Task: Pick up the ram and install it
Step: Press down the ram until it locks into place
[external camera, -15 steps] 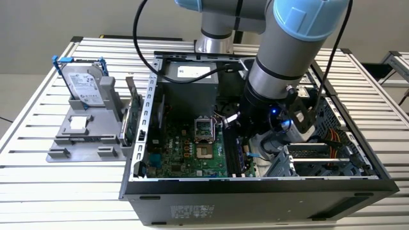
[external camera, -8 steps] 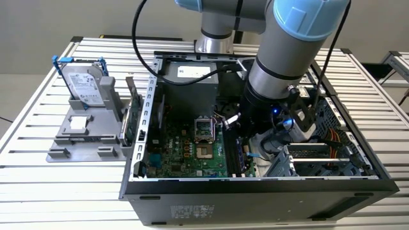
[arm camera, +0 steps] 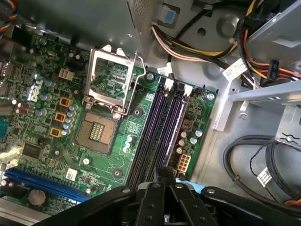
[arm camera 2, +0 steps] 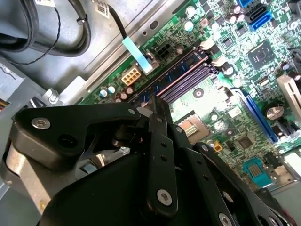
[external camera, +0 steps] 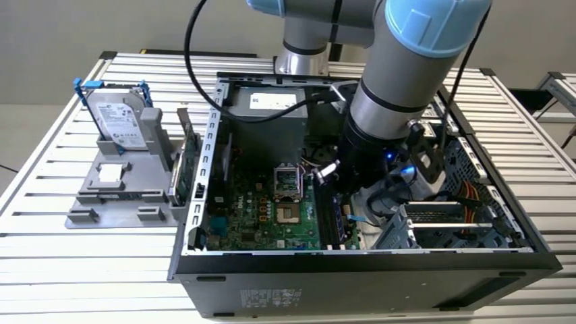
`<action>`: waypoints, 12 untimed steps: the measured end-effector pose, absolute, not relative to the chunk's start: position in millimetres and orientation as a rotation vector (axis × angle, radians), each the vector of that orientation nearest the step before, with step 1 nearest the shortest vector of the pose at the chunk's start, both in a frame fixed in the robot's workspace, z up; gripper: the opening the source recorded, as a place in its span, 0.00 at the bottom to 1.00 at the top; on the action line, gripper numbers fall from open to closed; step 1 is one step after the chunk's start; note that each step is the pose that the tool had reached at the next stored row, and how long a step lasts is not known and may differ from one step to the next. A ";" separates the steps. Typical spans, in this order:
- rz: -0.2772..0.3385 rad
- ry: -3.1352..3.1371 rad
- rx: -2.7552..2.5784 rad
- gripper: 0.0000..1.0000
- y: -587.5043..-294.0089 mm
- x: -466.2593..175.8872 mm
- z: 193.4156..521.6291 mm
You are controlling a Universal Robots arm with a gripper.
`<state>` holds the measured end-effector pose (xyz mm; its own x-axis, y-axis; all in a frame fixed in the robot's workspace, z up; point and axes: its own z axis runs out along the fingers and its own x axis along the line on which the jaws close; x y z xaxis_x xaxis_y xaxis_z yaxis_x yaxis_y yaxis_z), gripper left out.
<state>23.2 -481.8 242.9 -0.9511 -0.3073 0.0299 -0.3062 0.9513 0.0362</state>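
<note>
Looking at the exterior view, we see the arm reaching steeply down into the computer case on the bench. In both wrist views, the jaws of the gripper are pressed together over the memory slots, seemingly pinching the ram seated there.

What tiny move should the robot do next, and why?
Probably a gentle push straight down: the black gripper hangs right over the long dark memory slots, and the thin bluish-green ram stick seems lined along one slot, though whether it's seated is unclear.
</note>
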 end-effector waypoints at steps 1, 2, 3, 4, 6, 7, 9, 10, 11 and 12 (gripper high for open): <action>-0.048 -3.066 0.494 0.00 -481.7 23.2 242.8; -0.048 -3.064 0.506 0.00 -481.7 23.1 242.8; -0.048 -3.062 0.519 0.00 -481.6 23.1 242.8; -0.047 -3.060 0.531 0.00 -481.6 23.1 242.8; -0.047 -3.055 0.558 0.00 -481.6 23.1 242.7; -0.047 -3.052 0.571 0.00 -481.5 23.1 242.7; -0.046 -3.047 0.595 0.00 -481.4 23.0 242.7; -0.046 -3.045 0.607 0.00 -481.3 23.0 242.7; -0.046 -3.042 0.620 0.00 -481.3 23.0 242.7; -0.046 -3.039 0.633 0.00 -481.2 23.0 242.7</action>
<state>23.0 -481.2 242.7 -0.9162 -0.3996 0.0299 -0.3985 0.9164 0.0362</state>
